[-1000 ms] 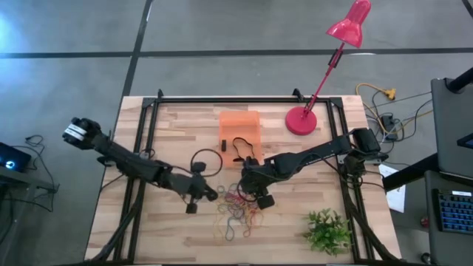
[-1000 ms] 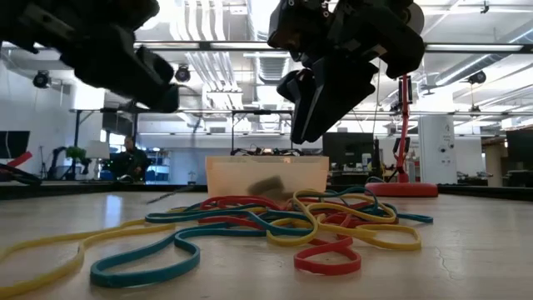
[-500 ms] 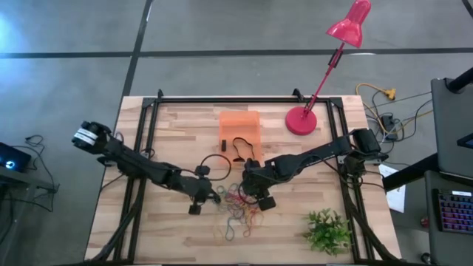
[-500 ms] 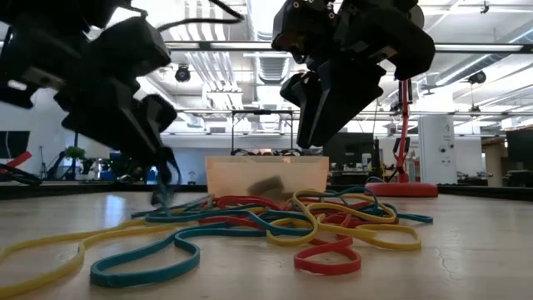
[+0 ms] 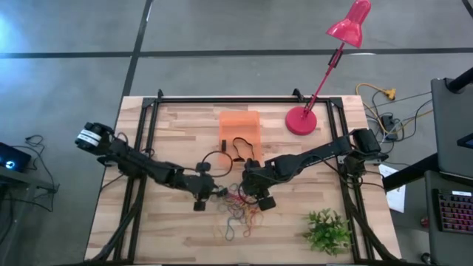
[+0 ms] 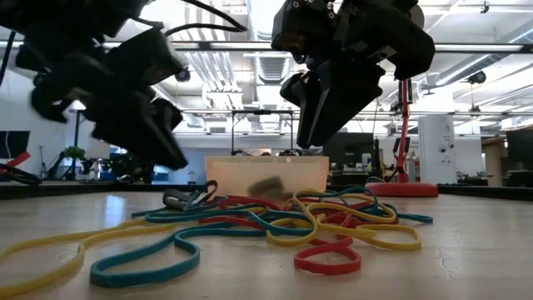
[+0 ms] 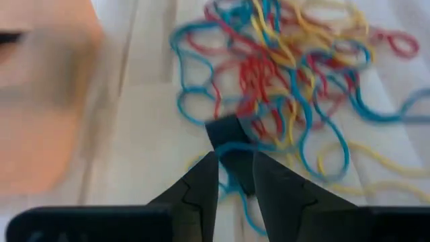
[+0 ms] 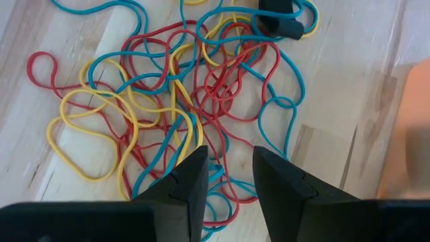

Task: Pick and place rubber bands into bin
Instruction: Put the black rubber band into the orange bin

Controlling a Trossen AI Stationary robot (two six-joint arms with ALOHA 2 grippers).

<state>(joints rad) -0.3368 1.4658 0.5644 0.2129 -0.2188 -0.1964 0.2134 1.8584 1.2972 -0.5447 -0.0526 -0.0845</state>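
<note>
A: High view first: the thin elastic rubber bands in red, yellow and blue lie tangled in one heap on the wooden table, a little toward its near edge from the middle, and none that I can make out is in the small translucent orange plastic bin at the far edge.

B: So the tangle is the hazard. A pinch on one loop could drag its neighbours along, and they might drop off before reaching the bin.

A: The left gripper is low at the heap's left edge, fingers slightly spread with a blue strand between them in its wrist view (whether it is pinched yet, I cannot tell).

B: And the right gripper?

A: Hovering over the heap's right side, jaws parted, holding nothing.

B: Both working one small heap, then. They could knock into each other, or both pull on the same knot.

A: The thick black cable loop also lies just behind the left gripper; it could snag on a lift toward the bin.
</note>
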